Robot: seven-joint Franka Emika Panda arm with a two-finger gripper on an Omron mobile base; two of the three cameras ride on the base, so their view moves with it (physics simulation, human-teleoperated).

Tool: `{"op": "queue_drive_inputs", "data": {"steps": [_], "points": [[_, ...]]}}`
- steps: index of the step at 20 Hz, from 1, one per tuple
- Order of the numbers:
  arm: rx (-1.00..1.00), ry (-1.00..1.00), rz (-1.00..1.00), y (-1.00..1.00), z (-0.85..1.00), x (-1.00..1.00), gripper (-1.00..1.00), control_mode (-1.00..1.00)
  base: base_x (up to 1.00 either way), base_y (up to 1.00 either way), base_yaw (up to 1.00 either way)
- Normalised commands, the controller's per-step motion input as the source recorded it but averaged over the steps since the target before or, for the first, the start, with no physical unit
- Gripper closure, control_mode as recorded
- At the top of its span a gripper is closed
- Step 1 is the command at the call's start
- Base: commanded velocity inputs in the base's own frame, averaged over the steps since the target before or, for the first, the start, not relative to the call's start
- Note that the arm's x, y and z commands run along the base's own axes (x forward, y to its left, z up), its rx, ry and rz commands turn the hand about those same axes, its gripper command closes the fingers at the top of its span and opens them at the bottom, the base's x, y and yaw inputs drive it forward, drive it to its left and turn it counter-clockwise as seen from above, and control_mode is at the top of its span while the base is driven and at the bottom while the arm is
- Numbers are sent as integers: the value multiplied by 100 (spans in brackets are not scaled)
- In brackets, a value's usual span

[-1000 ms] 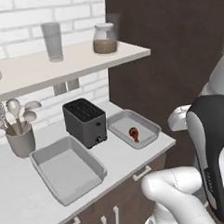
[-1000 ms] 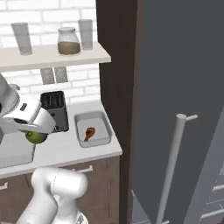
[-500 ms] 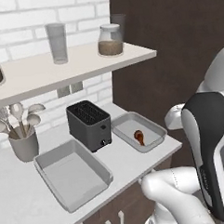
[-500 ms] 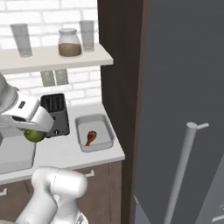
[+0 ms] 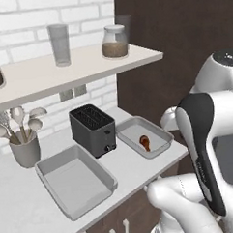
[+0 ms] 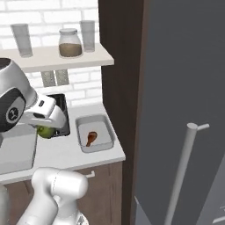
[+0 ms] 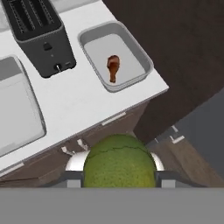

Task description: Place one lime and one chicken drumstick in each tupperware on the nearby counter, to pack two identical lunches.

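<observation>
Gripping a lime (image 7: pixel 119 161), gripper (image 6: pixel 47 128) high above counter (image 5: pixel 136 171) front edge. 2 tupperwares flanking black toaster (image 5: pixel 92 130): near dark wall, right tupperware (image 5: pixel 159 133) holding 1 chicken drumstick (image 5: pixel 144 142); left tupperware (image 5: pixel 53 164) bare. White brick behind, shelf (image 5: pixel 77 65) above.

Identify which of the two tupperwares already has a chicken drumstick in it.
The tupperware right of the black toaster, nearest the dark cabinet, holds the drumstick. The other tupperware, beside the utensil cup, holds nothing.

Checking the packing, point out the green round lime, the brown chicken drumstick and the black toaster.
green round lime (image 7: pixel 119 161), hand view, its top skin.
brown chicken drumstick (image 7: pixel 113 66), hand view, its meaty end.
black toaster (image 5: pixel 93 130), left base view, its side wall.
</observation>
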Motion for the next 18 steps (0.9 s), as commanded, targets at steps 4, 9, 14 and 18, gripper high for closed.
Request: {"op": "queue_drive_inputs", "data": {"steps": [4,9,14,18], "points": [[6,-3,5,0,-87,100,100,-100,0,0,0],[0,-10,0,3,-88,100,100,-100,0,0,0],[0,0,0,6,-25,100,100,-100,0,0,0],[0,6,0,7,-14,100,100,-100,0,0,0]]}}
